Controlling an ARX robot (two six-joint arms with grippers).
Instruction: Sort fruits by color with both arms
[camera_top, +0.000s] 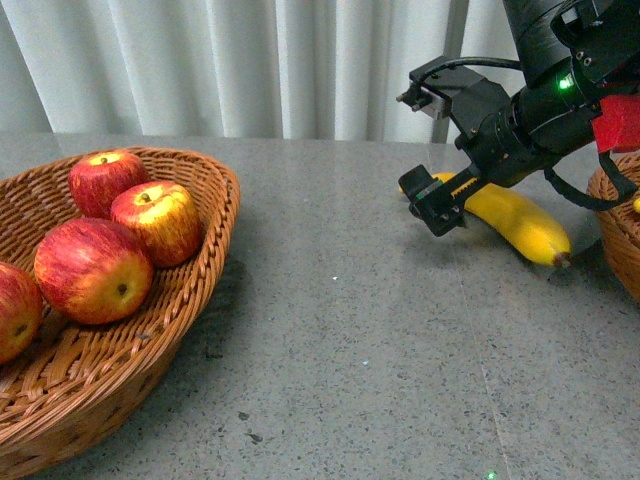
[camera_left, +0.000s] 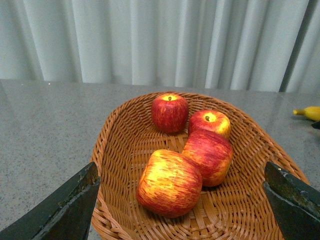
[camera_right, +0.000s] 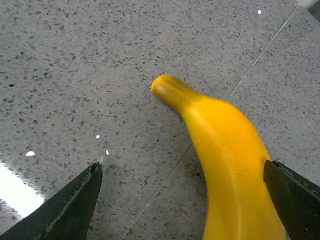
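Right gripper (camera_top: 432, 152) wide open, empty, poised just above banana (camera_top: 515, 222) on table (camera_top: 350, 350). Banana lies below, nearer one finger (camera_right: 297, 200) than other; long axis seems roughly crosswise to closing line. Left gripper (camera_left: 182, 205) open over apples (camera_left: 170, 182), well apart.

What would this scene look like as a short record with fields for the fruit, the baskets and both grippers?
apples: four, all in the left basket
banana: lying on the table, outside both baskets
right basket: only its edge shows; contents cannot be told
left gripper: open, empty, facing the apples
right gripper: open, spread either side of the banana, not closed on it
sorting: apples done, this banana not yet in a basket
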